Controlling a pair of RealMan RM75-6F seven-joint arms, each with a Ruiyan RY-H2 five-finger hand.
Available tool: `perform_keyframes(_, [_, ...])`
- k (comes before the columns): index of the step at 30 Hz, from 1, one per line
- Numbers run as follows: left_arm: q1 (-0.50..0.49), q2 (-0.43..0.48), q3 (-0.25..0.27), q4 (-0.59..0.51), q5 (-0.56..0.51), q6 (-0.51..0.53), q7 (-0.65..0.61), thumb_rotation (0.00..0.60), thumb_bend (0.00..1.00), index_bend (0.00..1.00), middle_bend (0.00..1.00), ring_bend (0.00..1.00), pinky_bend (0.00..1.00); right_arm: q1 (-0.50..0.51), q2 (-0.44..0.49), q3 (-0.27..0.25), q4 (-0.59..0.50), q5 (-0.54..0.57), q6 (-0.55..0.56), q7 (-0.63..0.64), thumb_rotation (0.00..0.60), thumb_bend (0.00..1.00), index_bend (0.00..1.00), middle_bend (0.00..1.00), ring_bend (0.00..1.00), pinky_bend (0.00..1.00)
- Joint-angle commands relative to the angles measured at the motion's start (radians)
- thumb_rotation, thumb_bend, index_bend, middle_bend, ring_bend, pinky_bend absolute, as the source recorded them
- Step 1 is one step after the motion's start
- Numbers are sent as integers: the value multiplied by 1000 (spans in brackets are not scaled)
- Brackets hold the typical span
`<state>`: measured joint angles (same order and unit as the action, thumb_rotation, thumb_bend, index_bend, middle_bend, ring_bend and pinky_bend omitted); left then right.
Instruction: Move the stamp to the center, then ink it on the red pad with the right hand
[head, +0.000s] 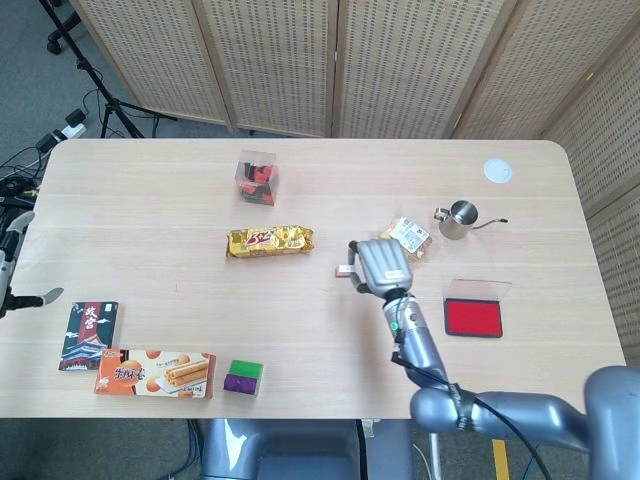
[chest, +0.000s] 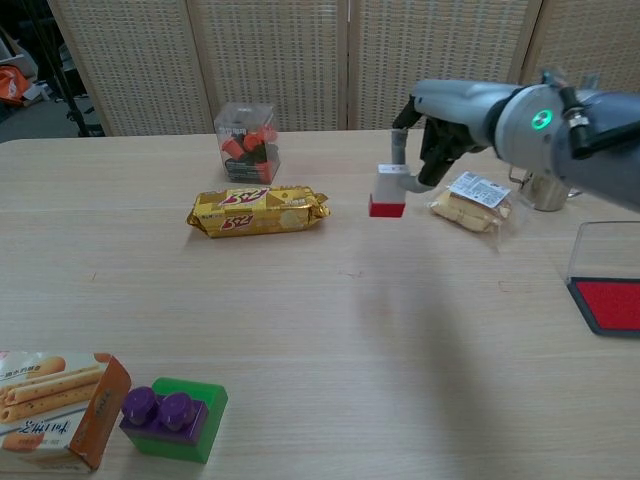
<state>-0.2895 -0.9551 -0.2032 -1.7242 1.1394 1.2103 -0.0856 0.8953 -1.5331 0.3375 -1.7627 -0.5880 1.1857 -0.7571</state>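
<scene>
The stamp (chest: 386, 194) is a small white block with a red base (head: 345, 270). My right hand (chest: 437, 138) pinches its top and holds it in the air above the table's middle, just left of a wrapped snack. From above, the right hand (head: 383, 265) covers most of the stamp. The red ink pad (head: 473, 318) lies open at the right, its clear lid tipped back (chest: 610, 303). At the far left edge, off the table, only the spread fingers of my left hand (head: 18, 262) show, and they hold nothing.
A yellow biscuit pack (head: 270, 240) and a clear box of red pieces (head: 258, 179) lie left of the stamp. A wrapped snack (chest: 470, 200) and a steel pitcher (head: 460, 217) sit near the right hand. Boxes and a green-purple brick (chest: 173, 417) line the front left.
</scene>
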Motion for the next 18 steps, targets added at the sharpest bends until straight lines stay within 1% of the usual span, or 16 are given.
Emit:
perform_keyframes(1, [-2, -8, 3, -6, 0, 8, 23, 600, 52, 0, 0, 0, 0, -123, 204, -84, -168, -104, -4, 76, 600, 517, 605, 971, 1000, 1000])
perform_keyframes(3, [-3, -13, 5, -11, 2, 13, 37, 600, 53, 0, 0, 0, 0, -163, 254, -115, -193, -154, -14, 126, 600, 517, 605, 971, 1000, 1000])
perform_keyframes(5, [-3, -16, 6, -15, 2, 16, 48, 600, 54, 0, 0, 0, 0, -191, 284, -140, -197, -194, -25, 165, 600, 519, 605, 971, 1000, 1000])
perform_keyframes(7, [-4, -20, 8, -19, 0, 20, 63, 600, 54, 0, 0, 0, 0, -228, 315, -183, -181, -248, -38, 209, 600, 525, 605, 971, 1000, 1000])
perform_keyframes(10, [-4, -27, 11, -25, -2, 25, 82, 600, 55, 0, 0, 0, 0, -264, 334, -230, -134, -299, -71, 268, 600, 548, 605, 971, 1000, 1000])
perform_keyframes(12, [-5, -32, 13, -29, -1, 28, 95, 600, 56, 0, 0, 0, 0, -278, 329, -242, -89, -306, -94, 311, 600, 556, 605, 971, 1000, 1000])
perform_keyframes(18, [-8, -39, 18, -32, -3, 27, 115, 600, 57, 0, 0, 0, 0, -298, 299, -241, 14, -310, -140, 406, 600, 564, 605, 971, 1000, 1000])
